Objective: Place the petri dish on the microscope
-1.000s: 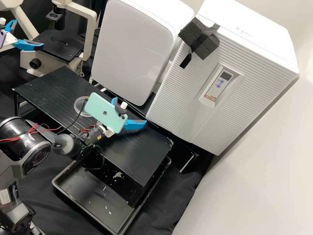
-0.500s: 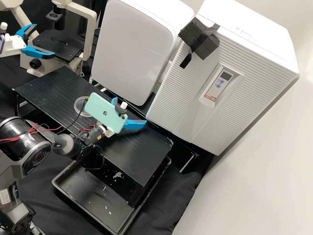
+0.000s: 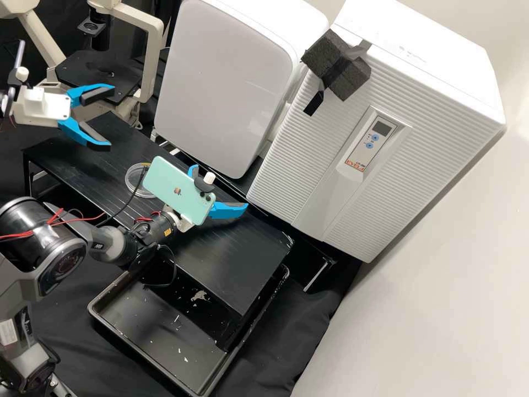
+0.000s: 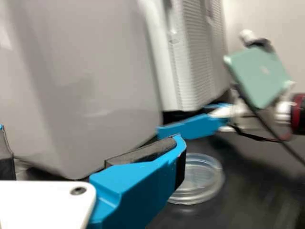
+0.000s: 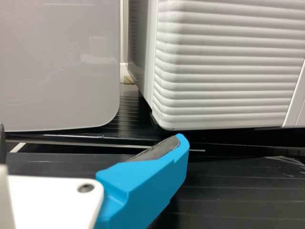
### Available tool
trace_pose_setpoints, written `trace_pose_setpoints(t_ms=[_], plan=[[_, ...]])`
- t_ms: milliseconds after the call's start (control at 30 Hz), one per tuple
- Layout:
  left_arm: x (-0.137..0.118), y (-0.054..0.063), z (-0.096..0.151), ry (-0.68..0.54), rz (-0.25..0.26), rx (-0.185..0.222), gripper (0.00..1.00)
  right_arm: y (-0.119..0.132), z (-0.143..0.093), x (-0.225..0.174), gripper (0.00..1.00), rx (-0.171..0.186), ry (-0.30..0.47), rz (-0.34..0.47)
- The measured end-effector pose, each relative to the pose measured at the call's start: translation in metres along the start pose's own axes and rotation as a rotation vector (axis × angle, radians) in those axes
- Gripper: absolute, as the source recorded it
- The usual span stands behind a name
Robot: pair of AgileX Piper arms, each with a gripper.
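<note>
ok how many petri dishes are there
1: a clear round petri dish lying on the black ridged stand, partly covered in the high view by the teal phone. Others may be hidden behind the equipment.

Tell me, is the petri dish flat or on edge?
Flat: the petri dish lies on the black stand, its round face up in the high view, its low wall upright in the left wrist view.

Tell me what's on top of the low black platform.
A clear petri dish lies on the black platform. In the high view, the mint phone covers part of the dish's edge, and the phone and right arm hide whatever platform surface is behind them.
</note>
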Motion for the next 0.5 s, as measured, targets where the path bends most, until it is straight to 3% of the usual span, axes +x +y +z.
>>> trace_pose_setpoints(t_ms=[100,267,500], plan=[[0.010,-0.005,0.011,-0.037,-0.030,-0.017,1.00,0.000,0.000,0.000,1.00,0.000,0.000,0.000],[0.028,-0.019,0.029,-0.117,-0.094,-0.012,1.00,0.000,0.000,0.000,1.00,0.000,0.000,0.000],[0.048,-0.037,0.039,-0.161,-0.186,-0.031,1.00,0.000,0.000,0.000,1.00,0.000,0.000,0.000]])
